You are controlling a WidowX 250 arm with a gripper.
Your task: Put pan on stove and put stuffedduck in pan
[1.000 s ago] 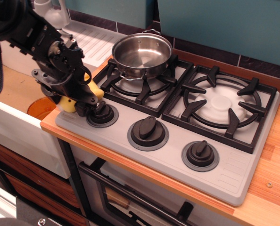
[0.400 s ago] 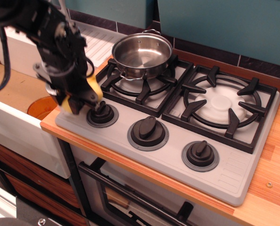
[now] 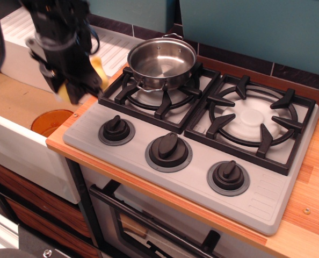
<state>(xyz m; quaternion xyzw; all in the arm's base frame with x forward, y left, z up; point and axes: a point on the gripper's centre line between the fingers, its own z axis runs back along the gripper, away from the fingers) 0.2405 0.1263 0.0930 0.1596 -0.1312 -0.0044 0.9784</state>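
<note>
The shiny steel pan (image 3: pixel 161 60) sits on the left burner grate of the grey stove (image 3: pixel 202 172). My black gripper (image 3: pixel 80 86) hangs in the air over the sink edge beside the stove, to the left of the pan and back-left of the left knob (image 3: pixel 116 130). It is shut on the yellow stuffedduck (image 3: pixel 98 70), which shows only as yellow patches between and beside the fingers. The gripper is motion-blurred. The pan holds nothing.
A white sink (image 3: pixel 20 145) lies to the left with an orange disc (image 3: pixel 50 121) in it. A white ribbed drainboard (image 3: pixel 110 46) is behind my gripper. The right burner (image 3: pixel 253 117) is bare. The wooden counter edge (image 3: pixel 149 191) runs along the front, and a teal wall (image 3: pixel 256 27) stands behind.
My gripper has risen from the stove's front left corner beside the left knob, taking the stuffedduck up and slightly back-left. The pan has not moved.
</note>
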